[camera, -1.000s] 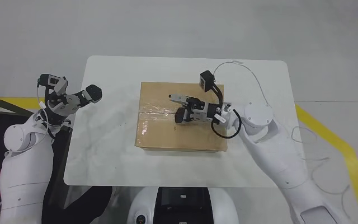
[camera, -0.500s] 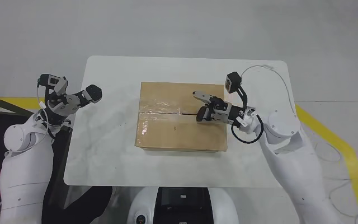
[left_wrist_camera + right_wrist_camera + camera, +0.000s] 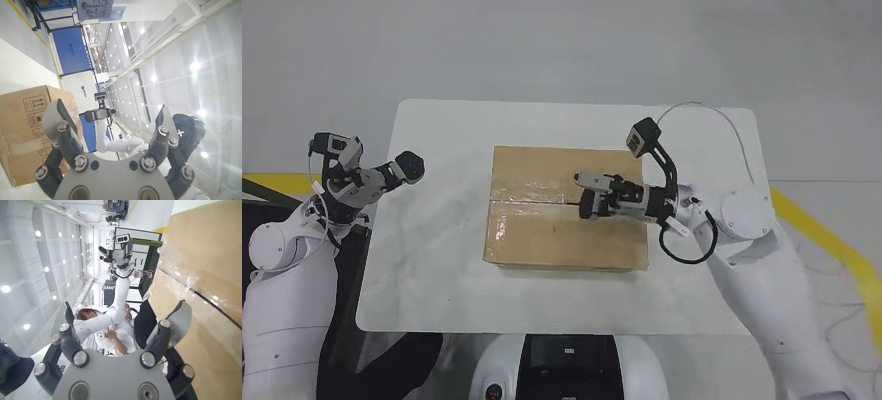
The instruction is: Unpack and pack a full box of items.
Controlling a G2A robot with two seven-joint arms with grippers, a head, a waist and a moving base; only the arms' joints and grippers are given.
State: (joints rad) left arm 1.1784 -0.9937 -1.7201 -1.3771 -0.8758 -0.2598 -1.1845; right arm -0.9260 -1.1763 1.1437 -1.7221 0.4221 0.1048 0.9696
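Over on the top view, the box (image 3: 565,208) sits shut in the middle of the white tabletop (image 3: 442,280), with clear tape (image 3: 527,195) running along its centre seam. Above the lid, right by that seam, hangs the right end effector (image 3: 586,196), fingers apart and nothing held. By the tabletop's left edge sits the left end effector (image 3: 407,167), well apart from the box.

Left wrist view: its fingers are spread wide with nothing between them. The box's side, with its printed handling marks, stands off beyond one finger.

Right wrist view: fingers spread here too, one of them close over the cardboard lid, though I can't tell if it's touching. The tape looks crinkled and shiny.

My guess is that a full box means heavy, so lifting it by the lid seems like a bad idea. Cardboard looks stiff enough, but the tape's probably slick. The best bite is likely a crinkled tape edge or the flap lip at the seam.
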